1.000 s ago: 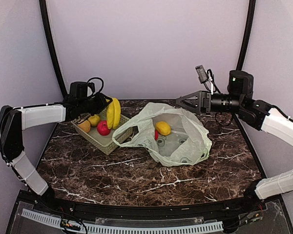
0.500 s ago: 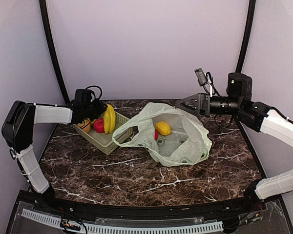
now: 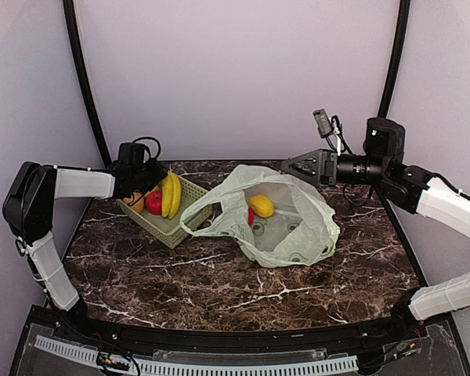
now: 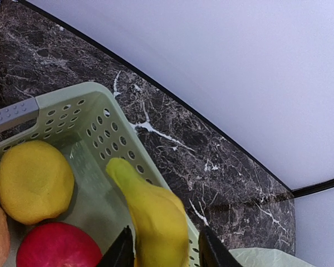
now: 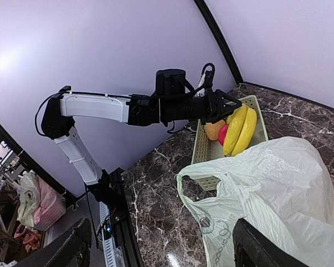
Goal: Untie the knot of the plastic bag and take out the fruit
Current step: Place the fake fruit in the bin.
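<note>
The pale green plastic bag lies open mid-table, one loop handle spread toward the basket; the knot is out of view. Inside the bag sit a yellow-orange fruit and a bit of red fruit. My left gripper is open just above the pale green basket. The yellow bananas lie between its fingers, with a gap at the right finger. A yellow round fruit and a red apple rest beside them. My right gripper hangs open above the bag's far edge, holding nothing.
The basket stands at the back left, touching the bag's handle. An orange fruit lies at its left end. In the right wrist view the left arm stretches over the basket. Walls close the back and both sides.
My left gripper has lowered the bananas from upright above the basket down into it, and its jaws have widened. My right arm has barely moved.
</note>
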`<state>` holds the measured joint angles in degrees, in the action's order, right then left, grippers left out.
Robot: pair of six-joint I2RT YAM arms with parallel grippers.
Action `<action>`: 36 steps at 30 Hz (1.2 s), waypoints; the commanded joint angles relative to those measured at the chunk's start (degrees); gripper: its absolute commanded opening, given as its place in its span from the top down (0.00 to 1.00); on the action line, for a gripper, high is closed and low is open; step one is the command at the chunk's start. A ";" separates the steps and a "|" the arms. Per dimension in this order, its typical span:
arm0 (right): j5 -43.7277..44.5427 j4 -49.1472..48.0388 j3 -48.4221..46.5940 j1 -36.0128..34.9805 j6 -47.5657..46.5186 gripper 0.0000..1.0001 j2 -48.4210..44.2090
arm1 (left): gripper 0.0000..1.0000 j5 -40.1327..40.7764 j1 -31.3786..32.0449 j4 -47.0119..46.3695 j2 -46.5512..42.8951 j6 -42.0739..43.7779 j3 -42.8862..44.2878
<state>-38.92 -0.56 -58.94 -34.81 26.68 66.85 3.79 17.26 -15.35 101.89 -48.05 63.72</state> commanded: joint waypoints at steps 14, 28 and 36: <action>1.10 -2.17 0.93 0.22 0.83 0.15 -1.01 | 0.25 2.38 -1.08 -1.25 -10.25 12.31 -4.34; 2.38 4.01 -1.92 0.10 -2.87 0.10 0.64 | 0.14 -19.98 3.78 19.15 -28.03 35.10 -2.33; 8.75 10.97 -4.73 -5.08 -8.18 0.16 2.23 | 0.10 -33.05 15.00 22.33 -25.20 34.02 -1.58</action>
<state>-35.44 5.89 -60.53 -36.45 22.65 67.44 -20.08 29.76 3.97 74.74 -13.65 61.65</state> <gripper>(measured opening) 0.847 0.892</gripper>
